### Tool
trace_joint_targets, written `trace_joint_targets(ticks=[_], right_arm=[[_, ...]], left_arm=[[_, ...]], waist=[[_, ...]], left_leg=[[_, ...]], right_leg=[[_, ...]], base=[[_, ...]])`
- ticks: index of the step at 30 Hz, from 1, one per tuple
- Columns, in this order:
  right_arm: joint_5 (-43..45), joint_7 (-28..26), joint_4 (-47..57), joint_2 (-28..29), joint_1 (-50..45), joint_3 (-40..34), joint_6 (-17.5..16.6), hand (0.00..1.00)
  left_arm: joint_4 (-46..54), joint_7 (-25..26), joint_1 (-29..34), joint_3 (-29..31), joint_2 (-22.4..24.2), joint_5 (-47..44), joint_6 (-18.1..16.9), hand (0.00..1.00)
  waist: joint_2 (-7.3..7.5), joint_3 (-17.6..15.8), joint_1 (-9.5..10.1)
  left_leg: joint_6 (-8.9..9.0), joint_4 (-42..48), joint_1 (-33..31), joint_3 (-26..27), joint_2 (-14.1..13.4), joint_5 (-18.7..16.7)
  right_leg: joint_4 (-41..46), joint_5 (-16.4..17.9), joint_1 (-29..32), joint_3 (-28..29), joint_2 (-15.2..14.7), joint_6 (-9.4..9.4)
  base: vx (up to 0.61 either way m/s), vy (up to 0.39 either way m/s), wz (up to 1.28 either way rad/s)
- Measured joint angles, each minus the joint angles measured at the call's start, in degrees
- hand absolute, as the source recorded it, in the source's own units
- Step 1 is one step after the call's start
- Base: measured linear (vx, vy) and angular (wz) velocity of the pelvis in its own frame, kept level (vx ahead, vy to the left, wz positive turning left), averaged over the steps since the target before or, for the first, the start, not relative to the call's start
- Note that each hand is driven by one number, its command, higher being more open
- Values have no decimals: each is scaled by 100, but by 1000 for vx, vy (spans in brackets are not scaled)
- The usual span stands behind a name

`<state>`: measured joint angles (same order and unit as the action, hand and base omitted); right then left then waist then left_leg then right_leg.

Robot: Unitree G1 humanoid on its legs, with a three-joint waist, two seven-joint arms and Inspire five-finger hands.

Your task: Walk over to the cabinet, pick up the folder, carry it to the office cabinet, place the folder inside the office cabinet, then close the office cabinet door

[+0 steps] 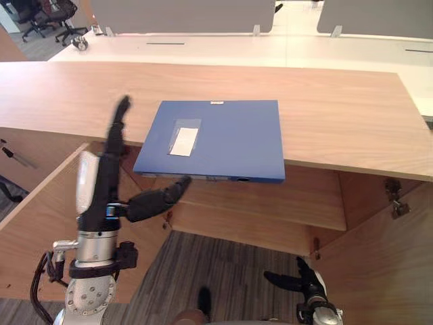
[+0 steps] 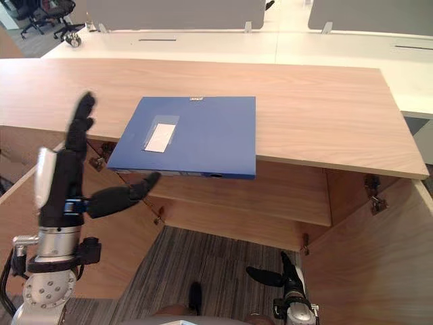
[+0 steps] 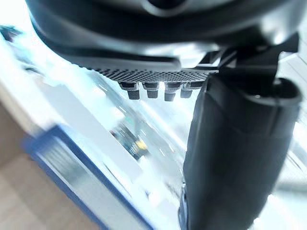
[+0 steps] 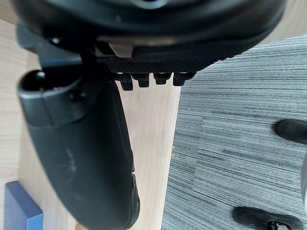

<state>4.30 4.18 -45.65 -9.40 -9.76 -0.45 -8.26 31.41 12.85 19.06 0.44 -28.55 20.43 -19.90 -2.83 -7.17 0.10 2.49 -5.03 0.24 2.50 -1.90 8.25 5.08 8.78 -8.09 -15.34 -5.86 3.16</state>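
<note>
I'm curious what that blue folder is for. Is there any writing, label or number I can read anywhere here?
White label on the blue folder: too small to read.
Small white tag at the blue folder's far edge: too small to read.
Nothing else bears readable text.

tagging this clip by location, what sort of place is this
Most likely an open-plan office: office chairs and white desks with grey divider screens stand behind a wooden cabinet, and a blue folder lies on the cabinet's top.
</note>
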Motion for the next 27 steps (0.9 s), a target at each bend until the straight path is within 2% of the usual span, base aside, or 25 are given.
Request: trace_joint_targets(ticks=[5,11,15,19,20,27], right_arm=[[0,-74,-103,-54,-2,93,-1,100],[5,-168,-114,-102,-221,84,2,100],[10,-188,-124,-73,-284,78,4,100],[61,-241,-122,-7,-398,67,3,100],[61,-279,-122,33,-435,63,3,100],[113,-411,-117,132,-426,-13,5,100]], left_arm=[[-402,-240,-384,-357,-569,907,23,100],[-601,-493,-648,-544,-835,1502,151,100],[-807,-381,-712,-542,-786,2344,483,100],[-925,-130,-709,-399,-179,3037,869,100],[-927,-70,-707,-321,-72,3147,973,0],[-929,32,-654,123,413,3366,1405,0]], waist=[[8,58,-87],[49,112,-151],[94,210,-164],[169,290,-126],[200,307,-114],[238,330,-110]], left_leg=[[13,-17,79,223,-113,-8],[34,-32,126,377,-187,-19],[41,-34,120,451,-219,-23],[46,-34,66,453,-224,-26],[46,-34,64,458,-225,-26],[50,-35,55,492,-226,-30]], right_leg=[[4,-40,28,244,82,-52],[4,-75,94,425,138,-71],[0,-94,137,506,162,-80],[0,-96,197,516,167,-77],[-1,-96,200,522,169,-77],[-4,-101,224,554,167,-71]], base=[[-33,-27,-22],[-38,-13,-17],[-15,-15,-11],[0,0,0],[0,0,0],[-5,-1,-2]])
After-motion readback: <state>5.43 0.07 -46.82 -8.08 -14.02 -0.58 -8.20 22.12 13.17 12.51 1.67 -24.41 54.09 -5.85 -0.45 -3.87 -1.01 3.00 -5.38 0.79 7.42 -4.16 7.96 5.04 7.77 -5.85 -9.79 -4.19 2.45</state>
